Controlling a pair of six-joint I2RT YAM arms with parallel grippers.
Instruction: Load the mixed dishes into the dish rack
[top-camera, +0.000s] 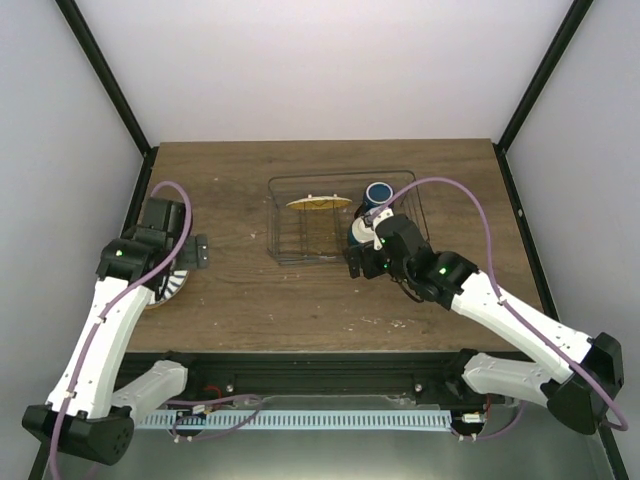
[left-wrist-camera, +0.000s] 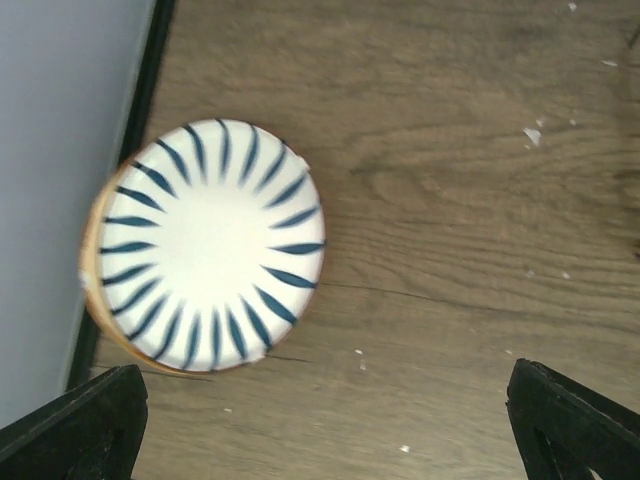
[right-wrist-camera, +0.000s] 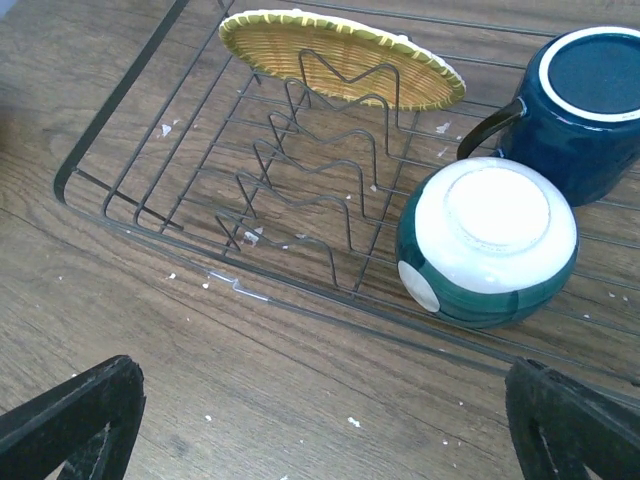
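The wire dish rack (top-camera: 300, 240) stands mid-table. In the right wrist view the rack (right-wrist-camera: 150, 215) holds the orange-yellow grid plate (right-wrist-camera: 340, 55) upright in its dividers. It also holds the dark blue cup (right-wrist-camera: 585, 100), upside down, and a small bowl (right-wrist-camera: 490, 245), upside down, with a white base and teal sides. My right gripper (right-wrist-camera: 320, 430) is open and empty over the wood just in front of the rack. The white striped plate (left-wrist-camera: 205, 245) lies on a tan plate (left-wrist-camera: 92, 300) at the table's left edge. My left gripper (left-wrist-camera: 325, 440) is open and empty above and just beside them.
The table's black left edge frame (left-wrist-camera: 145, 90) and the grey wall run right beside the stacked plates. Small white crumbs lie on the wood. In the top view the left arm covers most of the plate stack (top-camera: 170, 288).
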